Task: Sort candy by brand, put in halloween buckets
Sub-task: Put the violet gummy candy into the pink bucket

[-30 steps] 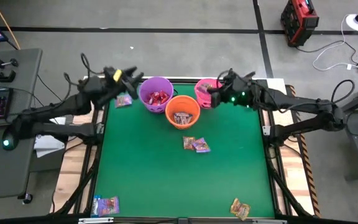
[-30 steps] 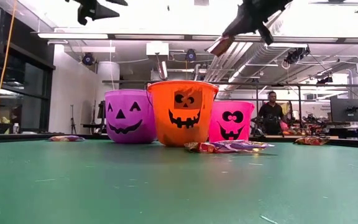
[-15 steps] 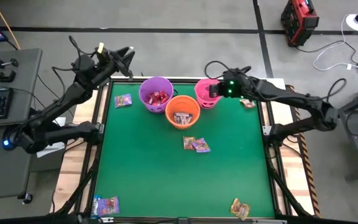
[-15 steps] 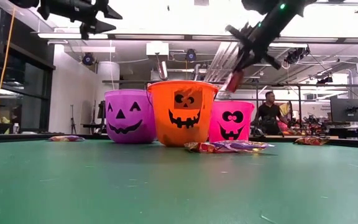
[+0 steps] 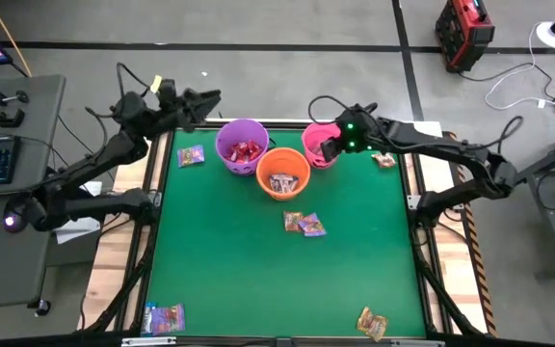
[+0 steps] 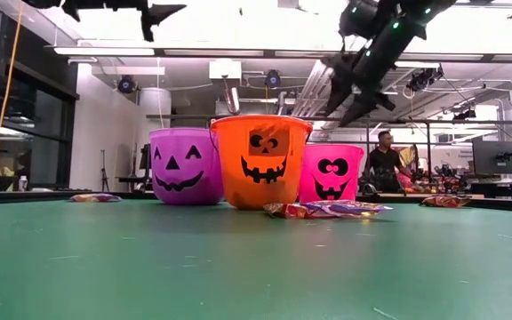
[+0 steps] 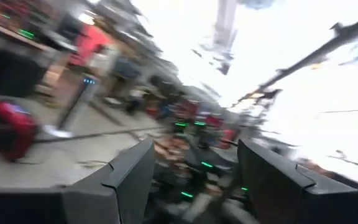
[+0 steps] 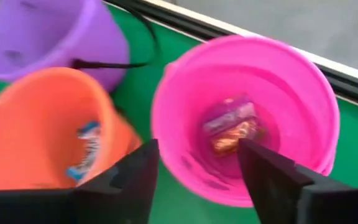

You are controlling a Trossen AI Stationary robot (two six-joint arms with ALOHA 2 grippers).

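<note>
Three halloween buckets stand together at the table's far middle: purple (image 5: pixel 242 145), orange (image 5: pixel 283 172) and pink (image 5: pixel 319 143). My right gripper (image 8: pixel 197 180) hovers open above the pink bucket (image 8: pixel 247 118), fingers pointing down into it and holding nothing. A purple-and-brown candy (image 8: pixel 232 127) lies on the pink bucket's bottom. Red candy shows in the purple bucket and blue-and-white candy (image 8: pixel 89 149) in the orange one. My left gripper (image 5: pixel 208 98) is raised high over the table's far left corner, open and empty.
Loose candy lies on the green table: one piece by the purple bucket (image 5: pixel 192 155), a pair in the middle (image 5: pixel 303 224), one at the near left corner (image 5: pixel 165 316), one near right (image 5: pixel 372 324), one at the far right edge (image 5: pixel 383 160).
My right gripper has carried a candy toward the table's left to above the pink bucket, tipping its fingers downward, then opened and let go; the candy has fallen into the pink bucket. My left gripper has swung up and toward the far edge.
</note>
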